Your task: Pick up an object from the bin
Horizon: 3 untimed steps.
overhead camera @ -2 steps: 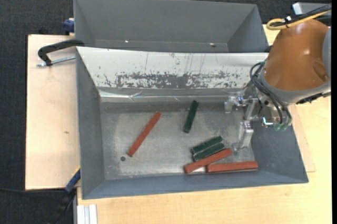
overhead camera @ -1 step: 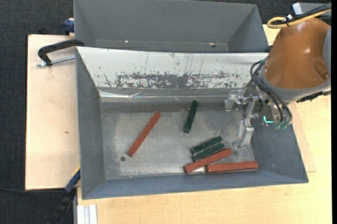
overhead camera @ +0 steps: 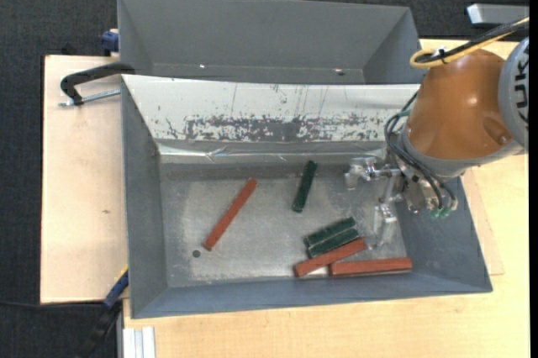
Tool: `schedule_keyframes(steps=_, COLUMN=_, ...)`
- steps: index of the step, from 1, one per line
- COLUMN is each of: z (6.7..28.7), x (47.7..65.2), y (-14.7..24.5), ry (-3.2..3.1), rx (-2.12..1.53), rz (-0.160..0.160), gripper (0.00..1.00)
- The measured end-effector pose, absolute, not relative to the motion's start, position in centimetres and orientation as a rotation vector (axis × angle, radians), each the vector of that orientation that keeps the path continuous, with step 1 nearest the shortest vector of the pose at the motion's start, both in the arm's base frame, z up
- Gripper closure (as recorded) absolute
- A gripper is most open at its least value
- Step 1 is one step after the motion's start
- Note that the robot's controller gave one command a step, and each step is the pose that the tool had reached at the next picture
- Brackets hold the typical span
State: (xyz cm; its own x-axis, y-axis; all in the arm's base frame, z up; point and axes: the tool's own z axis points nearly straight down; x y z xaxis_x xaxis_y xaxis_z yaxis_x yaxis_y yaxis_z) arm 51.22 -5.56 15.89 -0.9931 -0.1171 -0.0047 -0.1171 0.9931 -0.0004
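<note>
Six loose pieces: we count six sticks and blocks on the floor of the grey bin (overhead camera: 143, 205), four of them gathered at the front right.
Gripper: we see the gripper (overhead camera: 385, 223) hanging low at the bin's right side, under the arm's orange cover (overhead camera: 458, 108).
Gripper state: we cannot tell whether it is spread or pressed together.
Nearest things: the dark green pair (overhead camera: 330, 235), two blocks lying side by side and tilted, sits just left of the gripper's tip; we cannot tell whether they touch it.
Front right: the short red-brown stick (overhead camera: 324, 260) lies against the pair's lower edge, and the long red-brown stick (overhead camera: 371, 266) lies along the front wall, just below the gripper.
Centre: the single dark green stick (overhead camera: 303, 186) lies alone, pointing nearly toward the back wall.
Left: the slanted red-brown stick (overhead camera: 229, 215) lies well apart from the gripper.
</note>
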Motion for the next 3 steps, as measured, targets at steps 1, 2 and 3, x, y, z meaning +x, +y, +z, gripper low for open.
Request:
schedule_keyframes(steps=1, z=7.2, x=50.6, y=-3.5, ry=3.088, rx=-0.578, rz=0.001, gripper=1.00)
schedule_keyframes(steps=2, z=7.2, x=50.6, y=-3.5, ry=3.087, rx=-0.578, rz=0.001, gripper=1.00)
schedule_keyframes(steps=3, z=20.8, x=50.7, y=-3.8, ry=3.067, rx=-0.658, rz=0.000, gripper=1.00)
